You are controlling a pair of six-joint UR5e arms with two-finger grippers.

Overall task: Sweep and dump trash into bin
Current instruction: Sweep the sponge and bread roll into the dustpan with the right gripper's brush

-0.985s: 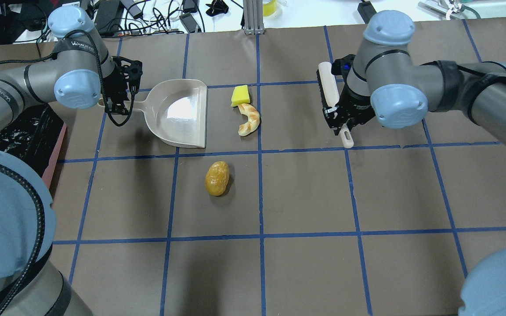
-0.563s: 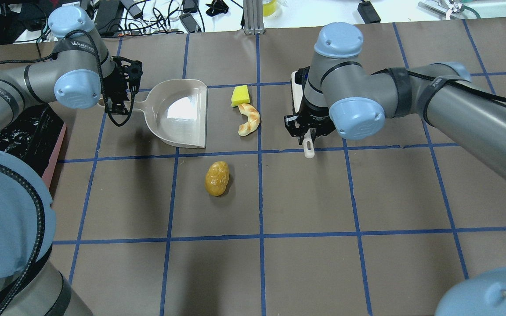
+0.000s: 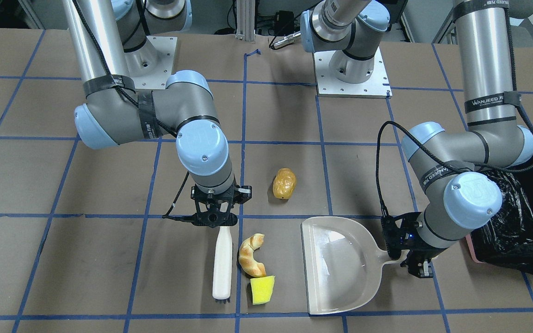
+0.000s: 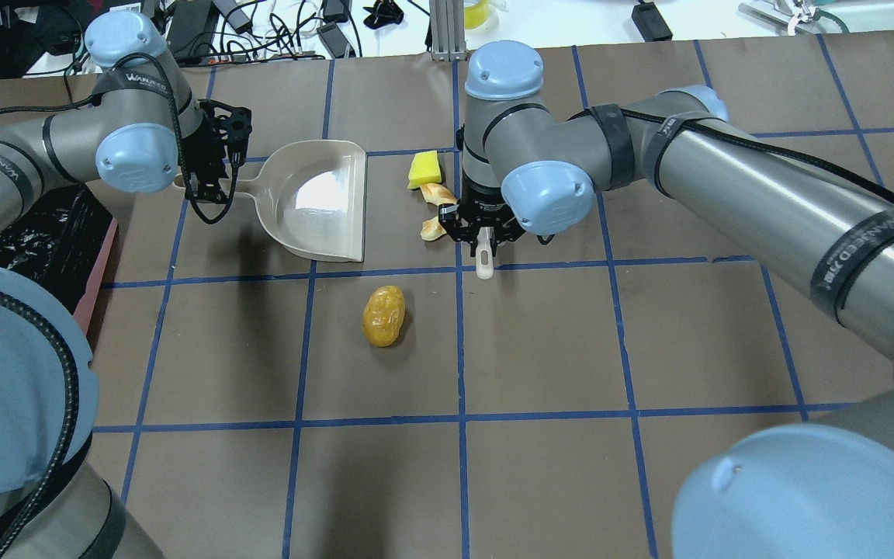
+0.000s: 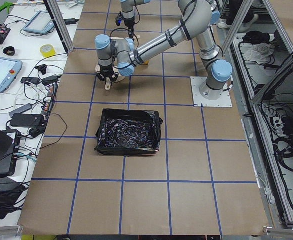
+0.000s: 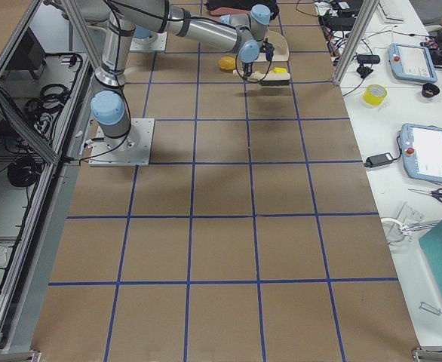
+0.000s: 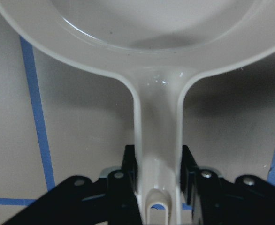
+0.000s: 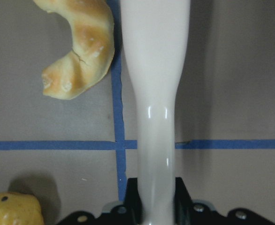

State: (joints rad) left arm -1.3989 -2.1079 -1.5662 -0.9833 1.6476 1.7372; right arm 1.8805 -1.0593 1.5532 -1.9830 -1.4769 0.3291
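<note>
The golden-brown lump [image 4: 384,314] lies alone in front of the dustpan's mouth and also shows in the front view [image 3: 284,183]. The tan croissant [image 3: 251,255] and the yellow sponge [image 3: 262,290] lie between the white dustpan [image 3: 336,263] and the white brush [image 3: 222,263]. My right gripper [image 3: 214,222] is shut on the brush handle [image 8: 154,70], with the brush close beside the croissant [image 8: 79,47]. My left gripper [image 7: 158,173] is shut on the dustpan handle [image 7: 157,131]. The bin [image 3: 472,247], pink with a black bag, stands beside my left arm.
In the overhead view my right arm covers part of the croissant [image 4: 433,227]; the sponge [image 4: 424,168] shows beside it. The dustpan [image 4: 315,202] lies flat, its mouth toward the trash. Cables and gear lie past the table's far edge [image 4: 276,31].
My right arm has swung left with the brush, from well right of the croissant to right beside it. The left arm, dustpan and trash have not moved.
</note>
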